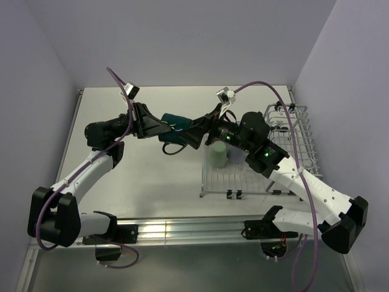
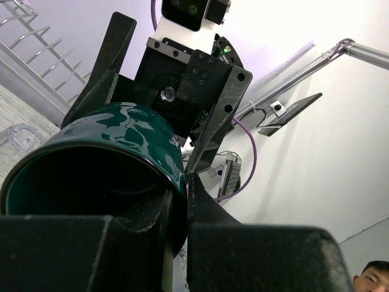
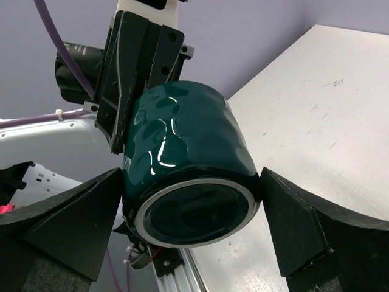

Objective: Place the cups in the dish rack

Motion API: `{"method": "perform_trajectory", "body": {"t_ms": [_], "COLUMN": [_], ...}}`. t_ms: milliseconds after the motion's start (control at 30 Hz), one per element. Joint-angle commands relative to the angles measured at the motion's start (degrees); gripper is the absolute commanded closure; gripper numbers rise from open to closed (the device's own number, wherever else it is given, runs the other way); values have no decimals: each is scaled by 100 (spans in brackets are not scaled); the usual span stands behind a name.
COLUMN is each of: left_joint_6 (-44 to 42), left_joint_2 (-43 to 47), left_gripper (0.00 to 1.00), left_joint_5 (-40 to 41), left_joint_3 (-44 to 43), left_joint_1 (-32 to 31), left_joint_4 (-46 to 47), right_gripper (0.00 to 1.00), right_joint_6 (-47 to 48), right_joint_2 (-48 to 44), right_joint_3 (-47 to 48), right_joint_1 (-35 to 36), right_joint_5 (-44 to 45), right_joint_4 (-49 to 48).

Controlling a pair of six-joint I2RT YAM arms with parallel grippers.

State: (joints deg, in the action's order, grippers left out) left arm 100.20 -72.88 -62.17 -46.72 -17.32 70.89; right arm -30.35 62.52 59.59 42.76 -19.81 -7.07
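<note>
A dark green mug [image 1: 176, 121] hangs in the air between my two grippers, left of the dish rack [image 1: 243, 180]. My left gripper [image 1: 166, 129] is shut on its rim, one finger inside and one outside, as the left wrist view shows [image 2: 179, 201]. The mug [image 2: 121, 140] fills the lower left of that view. My right gripper [image 1: 194, 131] reaches in from the right. In the right wrist view its fingers [image 3: 285, 225] are open on both sides of the mug [image 3: 182, 140] near its base. A pale green cup [image 1: 219, 154] stands in the rack. A lavender cup shows partly beside it.
The rack's raised wire side [image 1: 296, 131] stands at the right, near the wall. A clear glass tumbler [image 2: 20, 139] lies by the rack bars [image 2: 42, 55] in the left wrist view. The table's front rail [image 1: 182, 230] runs along the near edge.
</note>
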Motion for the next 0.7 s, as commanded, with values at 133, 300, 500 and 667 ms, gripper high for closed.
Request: {"method": "perform_trajectory", "body": {"t_ms": [133, 300, 500, 667], "left_joint_6": [201, 359, 764, 825], "left_joint_2": [187, 73, -191, -218], "left_gripper": [100, 100, 100, 100], "left_joint_5": [495, 565, 680, 777], "left_joint_3": [-443, -513, -663, -645], "left_joint_1": [-34, -34, -34, -34], "left_joint_4": [3159, 3141, 3273, 3238], "right_gripper": [0, 0, 0, 3], "right_joint_6": [231, 433, 512, 486], "right_joint_2": [-64, -143, -311, -346], "right_joint_3": [-264, -334, -466, -501], "right_joint_1": [30, 30, 30, 30], "right_joint_5": [-505, -655, -638, -664], "right_joint_4": [-57, -23, -40, -93]}}
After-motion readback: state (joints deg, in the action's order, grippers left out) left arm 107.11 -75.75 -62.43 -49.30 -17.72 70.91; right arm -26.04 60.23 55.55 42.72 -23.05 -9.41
